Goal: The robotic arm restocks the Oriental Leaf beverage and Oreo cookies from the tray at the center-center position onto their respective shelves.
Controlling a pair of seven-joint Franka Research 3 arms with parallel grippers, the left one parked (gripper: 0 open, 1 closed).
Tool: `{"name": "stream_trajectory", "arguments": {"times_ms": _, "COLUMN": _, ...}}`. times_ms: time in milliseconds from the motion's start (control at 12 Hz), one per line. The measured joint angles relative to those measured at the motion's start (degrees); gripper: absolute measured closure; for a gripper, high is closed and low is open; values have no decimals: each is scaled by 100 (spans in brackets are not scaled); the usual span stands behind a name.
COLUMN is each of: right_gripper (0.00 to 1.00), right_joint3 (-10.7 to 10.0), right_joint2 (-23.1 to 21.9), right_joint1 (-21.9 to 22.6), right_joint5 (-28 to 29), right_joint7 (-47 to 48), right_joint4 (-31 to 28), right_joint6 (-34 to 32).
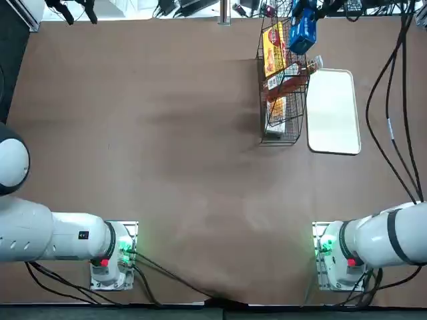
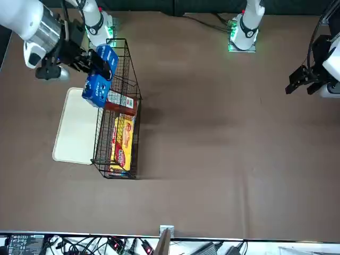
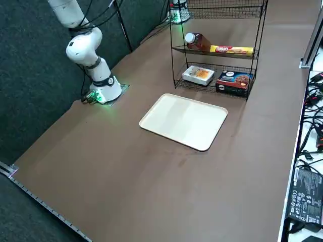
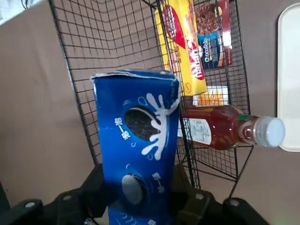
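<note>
The brown surface [image 1: 167, 167] carries the black wire shelves [image 2: 119, 114], with the empty white tray [image 2: 74, 127] just beside them. The Oriental Leaf beverage [image 4: 225, 129] already lies on a middle tier. Above the rack's top, the right end effector [image 4: 140, 194] is clamped on the Oreo cookies [image 4: 136, 145]. To place it well, I'd lower the pack squarely between the wire sides, clear of the bottle, before releasing.

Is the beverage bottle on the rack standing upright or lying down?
Lying down: the bottle rests on its side on a shelf tier of the rack, white cap poking past the edge.
</note>
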Motion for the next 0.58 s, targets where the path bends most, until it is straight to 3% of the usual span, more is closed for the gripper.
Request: {"name": "stream_trajectory", "arguments": {"times_ms": 583, "right_gripper": 34, "right_joint3": -1, "right_joint2": 256, "right_joint1": 78, "right_joint5": 0, "right_joint7": -337, "right_joint4": 4, "right_joint6": -2}}
